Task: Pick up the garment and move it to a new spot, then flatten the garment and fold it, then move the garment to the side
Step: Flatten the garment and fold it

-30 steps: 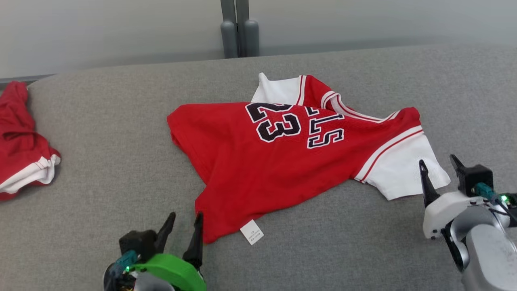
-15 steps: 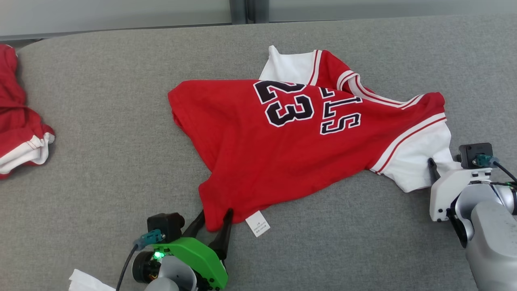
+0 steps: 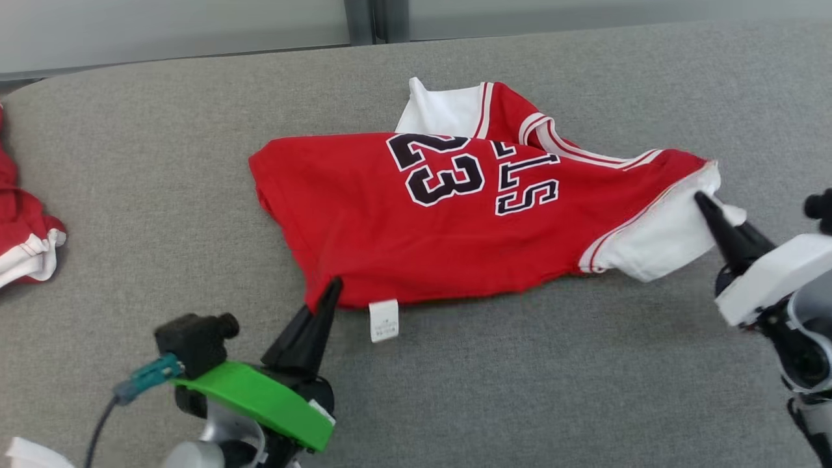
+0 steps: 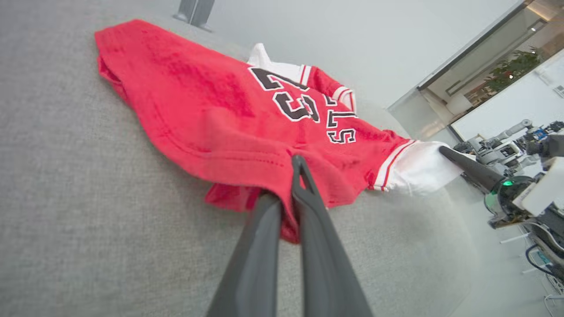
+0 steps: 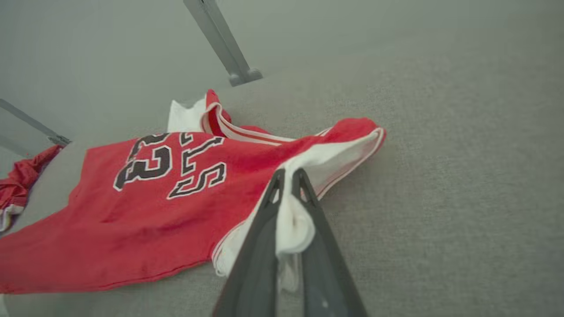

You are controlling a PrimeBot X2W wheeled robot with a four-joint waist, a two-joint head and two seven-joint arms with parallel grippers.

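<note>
A red jersey (image 3: 455, 221) with white sleeves and a black "23" lies spread across the grey padded surface (image 3: 162, 195). My left gripper (image 3: 328, 292) is shut on its red bottom hem corner, beside the white care tag (image 3: 383, 320); the left wrist view has red cloth (image 4: 229, 114) pinched between the fingers (image 4: 308, 193). My right gripper (image 3: 705, 201) is shut on the white sleeve (image 3: 656, 244) at the jersey's right end, and the right wrist view has white fabric (image 5: 293, 224) bunched between the dark fingers (image 5: 264, 220). The held ends rise slightly off the surface.
A second red garment with white trim (image 3: 23, 240) lies at the left edge, also visible as red cloth (image 5: 17, 185) in the right wrist view. A grey post (image 3: 367, 19) stands behind the surface. Bare grey padding stretches in front of the jersey.
Both grippers went from open beside the jersey to shut on it, the left on the hem corner, the right on the white sleeve. Those ends have lifted and the camera shifted.
</note>
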